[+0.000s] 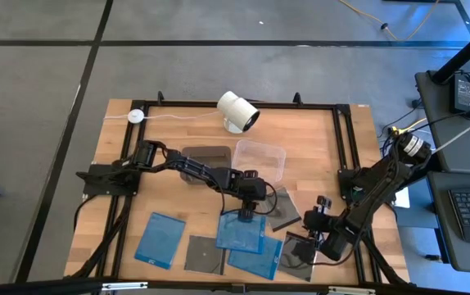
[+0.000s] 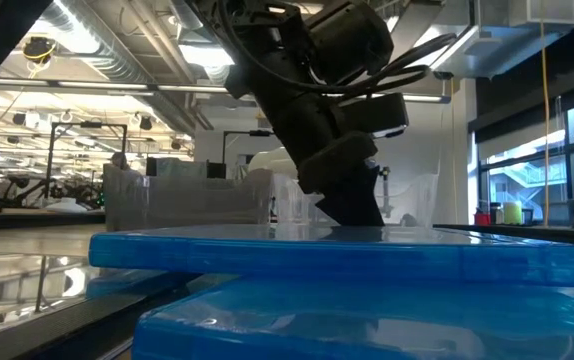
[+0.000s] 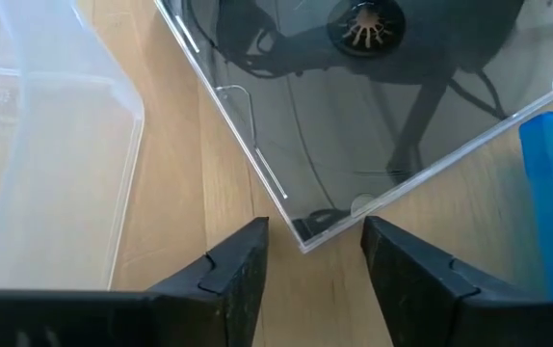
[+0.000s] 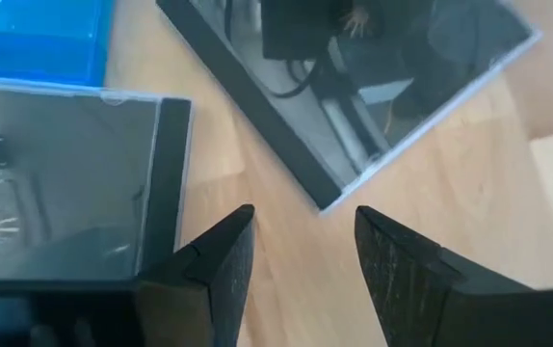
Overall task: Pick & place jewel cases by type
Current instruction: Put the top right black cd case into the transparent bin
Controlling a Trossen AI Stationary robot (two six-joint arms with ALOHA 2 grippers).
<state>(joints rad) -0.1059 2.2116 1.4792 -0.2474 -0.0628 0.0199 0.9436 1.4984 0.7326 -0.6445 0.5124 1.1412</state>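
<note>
A: Nearest the lens in the low view is a blue jewel case (image 2: 337,258), lying flat on another blue one (image 2: 367,320). Right behind them a dark arm comes down to the worktop (image 1: 128,221).

B: Which arm is that?

A: From above, the left one. It reaches from the left edge across the middle, and the left gripper (image 1: 246,215) sits over the far edge of the middle blue case (image 1: 241,232).

B: Are its fingers spread?

A: Yes, parted with nothing between them. In its wrist view the two dark fingers (image 3: 233,275) straddle the corner of a dark grey case (image 3: 354,106) without touching it. A clear tub (image 3: 45,154) lies to one side, a blue edge to the other.

B: And the right arm?

A: It comes in from the right edge, with the right gripper (image 1: 323,225) near the front right. Its fingers (image 4: 214,265) are also apart and empty, above bare wood, with a dark case (image 4: 354,92) just beyond them and another dark case (image 4: 65,183) beside.

B: Where are the cases overall?

A: All along the front of the worktop: a blue one at front left (image 1: 160,239), a dark one (image 1: 205,254) next to it, two overlapping blue ones in the middle, then dark ones by the right gripper (image 1: 300,252) and just behind (image 1: 284,210). The two tubs, one smoky (image 1: 205,161) and one clear (image 1: 261,158), stand behind them, with a white camera (image 1: 237,111) at the far edge.
</note>
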